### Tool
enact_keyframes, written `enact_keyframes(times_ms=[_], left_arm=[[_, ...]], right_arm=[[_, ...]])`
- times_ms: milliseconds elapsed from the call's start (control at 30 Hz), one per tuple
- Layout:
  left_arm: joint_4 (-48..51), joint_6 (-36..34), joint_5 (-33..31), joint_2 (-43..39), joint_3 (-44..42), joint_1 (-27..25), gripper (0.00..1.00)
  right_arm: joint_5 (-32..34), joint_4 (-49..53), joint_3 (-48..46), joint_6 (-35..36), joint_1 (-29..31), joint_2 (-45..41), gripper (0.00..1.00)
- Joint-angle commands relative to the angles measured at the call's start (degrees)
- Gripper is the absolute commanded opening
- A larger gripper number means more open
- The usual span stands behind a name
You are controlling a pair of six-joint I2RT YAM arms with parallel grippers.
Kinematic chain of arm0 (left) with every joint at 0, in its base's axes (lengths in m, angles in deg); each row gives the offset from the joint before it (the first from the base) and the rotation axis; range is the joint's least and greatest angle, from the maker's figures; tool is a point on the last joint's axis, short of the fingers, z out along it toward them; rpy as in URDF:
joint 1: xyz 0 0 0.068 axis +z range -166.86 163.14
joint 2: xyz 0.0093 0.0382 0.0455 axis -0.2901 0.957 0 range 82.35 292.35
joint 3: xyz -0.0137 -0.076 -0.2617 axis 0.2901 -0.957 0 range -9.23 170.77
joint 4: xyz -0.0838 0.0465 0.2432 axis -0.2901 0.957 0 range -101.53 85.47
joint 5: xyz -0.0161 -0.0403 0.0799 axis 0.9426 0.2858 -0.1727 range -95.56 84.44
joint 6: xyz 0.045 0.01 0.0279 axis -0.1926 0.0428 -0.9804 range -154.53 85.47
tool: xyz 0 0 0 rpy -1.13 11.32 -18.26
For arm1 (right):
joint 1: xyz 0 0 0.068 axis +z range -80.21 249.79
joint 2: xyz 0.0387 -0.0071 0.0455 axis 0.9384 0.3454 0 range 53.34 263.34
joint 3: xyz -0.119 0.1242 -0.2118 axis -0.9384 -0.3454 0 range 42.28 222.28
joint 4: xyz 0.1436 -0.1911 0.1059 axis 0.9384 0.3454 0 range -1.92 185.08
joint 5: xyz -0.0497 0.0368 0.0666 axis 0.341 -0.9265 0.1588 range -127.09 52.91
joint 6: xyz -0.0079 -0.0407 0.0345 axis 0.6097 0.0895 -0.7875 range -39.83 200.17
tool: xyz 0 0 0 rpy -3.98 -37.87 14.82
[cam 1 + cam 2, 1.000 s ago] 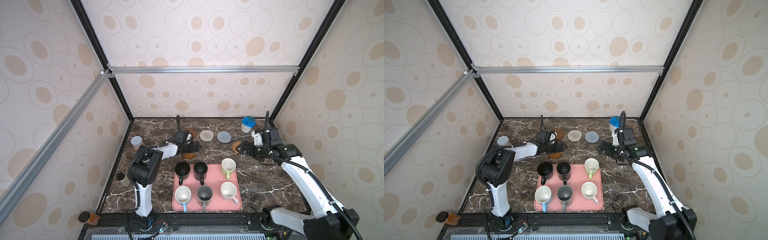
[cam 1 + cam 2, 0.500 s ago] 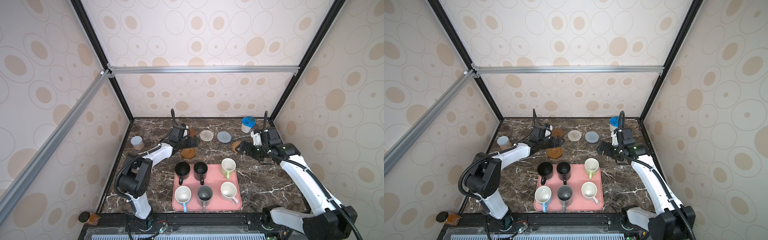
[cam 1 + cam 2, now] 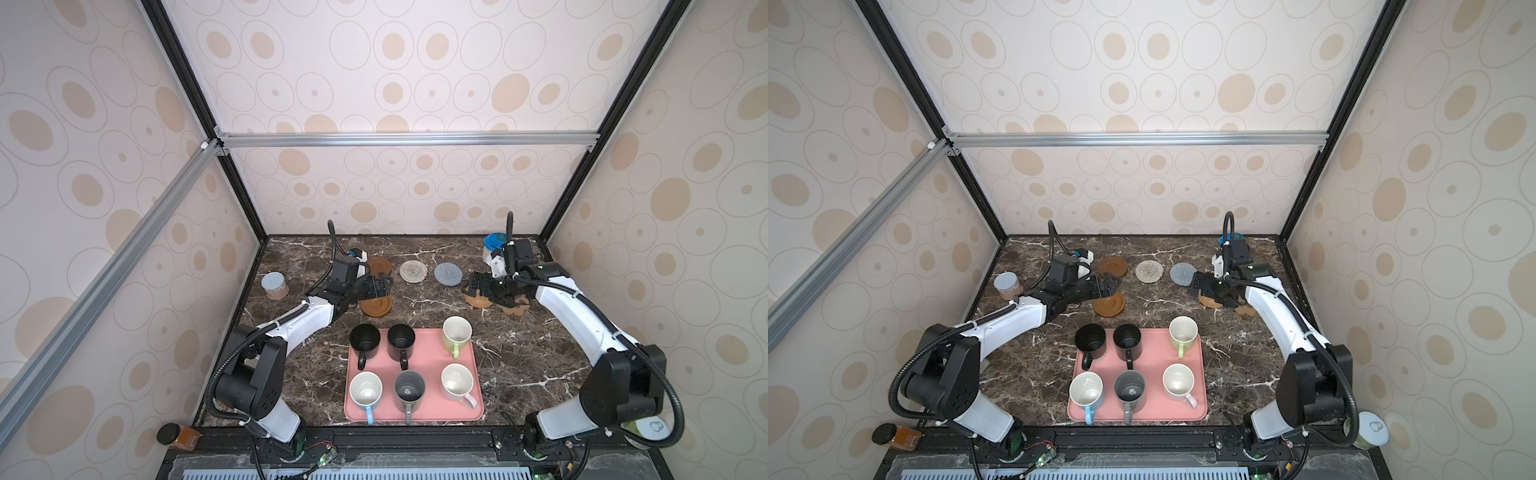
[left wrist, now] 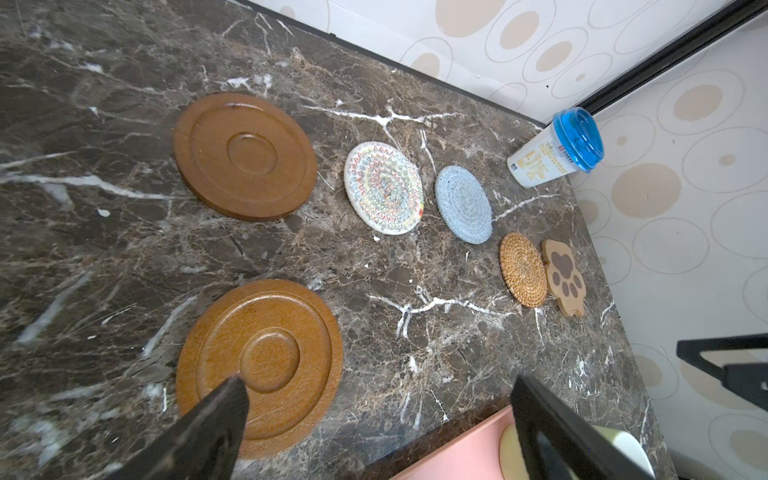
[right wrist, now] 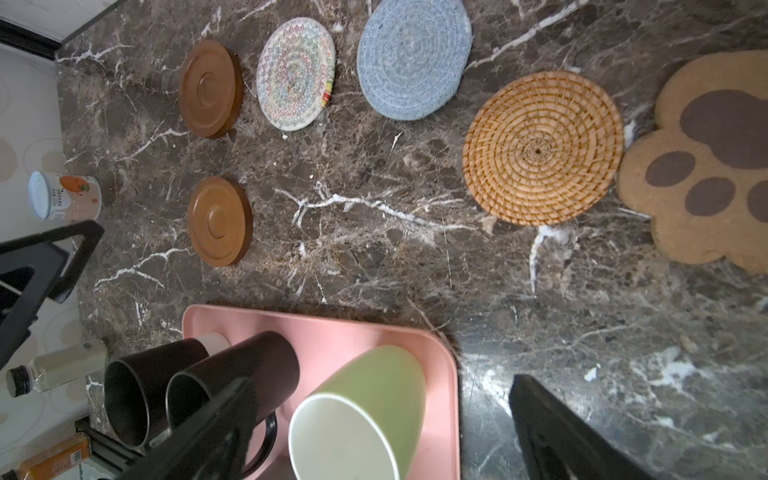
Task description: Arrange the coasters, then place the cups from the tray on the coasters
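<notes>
Six cups stand on the pink tray [image 3: 419,409]: two black [image 3: 365,340] [image 3: 401,338], a light green [image 3: 457,332], a light blue [image 3: 365,390], a dark grey [image 3: 409,388] and a pale pink [image 3: 457,381]. Behind the tray lie the coasters: two brown discs [image 3: 379,265] [image 3: 376,306], a whitish woven [image 3: 413,271], a grey-blue woven [image 3: 448,274], a rattan round [image 3: 478,300] and a paw shape [image 3: 515,308]. My left gripper [image 3: 380,286] [image 4: 378,380] hovers open over the nearer brown disc [image 4: 266,365]. Over the rattan round [image 5: 540,145], my right gripper [image 3: 473,286] [image 5: 382,380] is open and empty.
A grey-lidded jar [image 3: 274,286] stands at the left edge and a blue-lidded white tub [image 3: 492,245] in the back right corner. A dark-capped bottle [image 3: 178,436] lies outside the front left corner. The tray's far rim [image 5: 316,320] sits on the near side of both grippers.
The left arm's elbow has swung down and leftward while its gripper stays near the brown discs. The right gripper has shifted a little to the left. Both stay open.
</notes>
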State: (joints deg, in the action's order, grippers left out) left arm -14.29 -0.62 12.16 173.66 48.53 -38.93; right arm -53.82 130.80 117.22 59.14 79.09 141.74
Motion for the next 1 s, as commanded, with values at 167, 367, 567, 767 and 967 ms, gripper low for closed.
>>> enact_keyframes(times_ms=[167, 367, 567, 767, 967], left_arm=[[1.50, -0.43, 0.13, 0.00, -0.80, 0.54, 1.00], [1.65, 0.55, 0.47, 0.68, -1.68, 0.61, 1.00], [1.61, 0.74, 1.83, 1.47, -2.00, 0.67, 1.00], [1.23, 1.23, 2.10, 1.43, -2.27, 0.66, 1.00], [0.66, 2.99, 2.50, -0.32, -3.16, 0.70, 1.00]], right_arm=[[-5.27, 0.70, 9.53, 3.29, -4.28, 12.94, 0.99], [-8.75, 2.45, 15.84, 4.25, -5.57, 22.38, 0.99], [-9.24, 3.91, 19.01, 5.90, -5.74, 28.35, 0.99], [-7.72, 5.74, 19.62, 8.06, -5.86, 31.67, 0.99], [-8.45, 7.97, 21.35, 10.53, -5.95, 35.16, 0.99]])
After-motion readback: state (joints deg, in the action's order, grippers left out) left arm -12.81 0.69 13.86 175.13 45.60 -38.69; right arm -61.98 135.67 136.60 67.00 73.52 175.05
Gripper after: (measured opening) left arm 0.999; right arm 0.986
